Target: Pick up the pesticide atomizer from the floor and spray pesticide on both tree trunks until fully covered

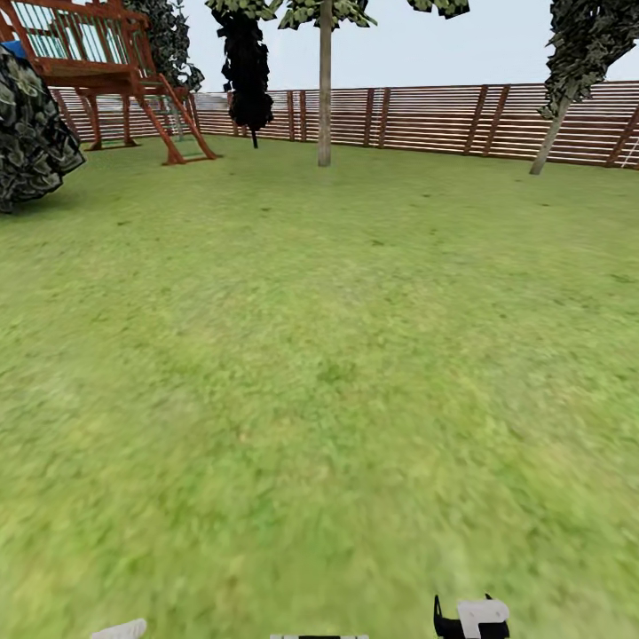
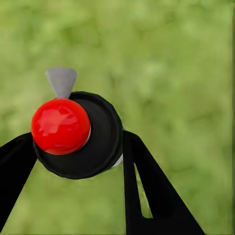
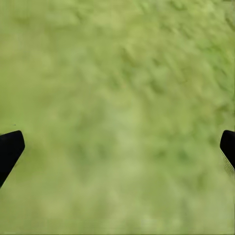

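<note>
Head view: wooden playset [image 1: 115, 71] upper left, pale tree trunk [image 1: 325, 89] top centre before slat fence [image 1: 444, 120], lawn [image 1: 319, 373] everywhere. Left gripper [image 2: 78, 147] clamped around pesticide atomizer [image 2: 78, 134], red-topped. Right gripper [image 3: 117, 144] spread wide, empty over grass.

My black left fingers [image 2: 147, 186] flank an atomizer [image 2: 78, 134], black body, glossy red cap, grey nozzle. Grass [image 1: 319, 373] mottled green. Fence [image 1: 497, 120] brown slats.
</note>
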Controlling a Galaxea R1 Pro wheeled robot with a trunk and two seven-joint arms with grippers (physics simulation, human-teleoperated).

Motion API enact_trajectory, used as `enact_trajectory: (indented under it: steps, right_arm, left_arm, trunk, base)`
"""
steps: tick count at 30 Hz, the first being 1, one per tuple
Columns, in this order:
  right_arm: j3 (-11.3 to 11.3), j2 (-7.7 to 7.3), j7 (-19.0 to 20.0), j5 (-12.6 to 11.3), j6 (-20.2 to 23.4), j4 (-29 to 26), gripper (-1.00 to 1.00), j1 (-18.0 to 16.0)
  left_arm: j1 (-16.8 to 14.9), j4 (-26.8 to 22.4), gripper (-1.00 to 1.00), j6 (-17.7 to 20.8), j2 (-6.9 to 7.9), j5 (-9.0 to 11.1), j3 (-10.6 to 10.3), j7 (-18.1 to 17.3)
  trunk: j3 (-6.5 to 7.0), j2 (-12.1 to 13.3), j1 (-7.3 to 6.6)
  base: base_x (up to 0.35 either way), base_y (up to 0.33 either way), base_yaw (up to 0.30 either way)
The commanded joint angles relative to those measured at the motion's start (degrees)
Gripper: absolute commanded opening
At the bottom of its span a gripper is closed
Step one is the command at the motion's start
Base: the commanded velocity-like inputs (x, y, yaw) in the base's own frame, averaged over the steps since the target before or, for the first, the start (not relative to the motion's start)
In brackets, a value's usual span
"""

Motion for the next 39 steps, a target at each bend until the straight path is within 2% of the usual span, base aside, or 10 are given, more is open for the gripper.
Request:
enact_trajectory:
  steps: [1, 39]
  right_arm:
    - [0.0, 0.0, 0.0, 0.0, 0.0, 0.0, 1.0, 0.0]
    - [0.0, 0.0, 0.0, 0.0, 0.1, 0.0, 1.0, 0.0]
  left_arm:
    - [0.0, 0.0, -1.0, 0.0, 0.0, 0.0, 0.0, 0.0]
    - [0.0, 0.0, -1.0, 0.0, 0.0, 0.0, 0.0, 0.0]
  trunk:
    - [0.0, 0.0, 0.0]
    - [0.0, 0.0, 0.0]
  base:
    - [0.34, 0.0, 0.0]
    - [0.34, 0.0, 0.0]
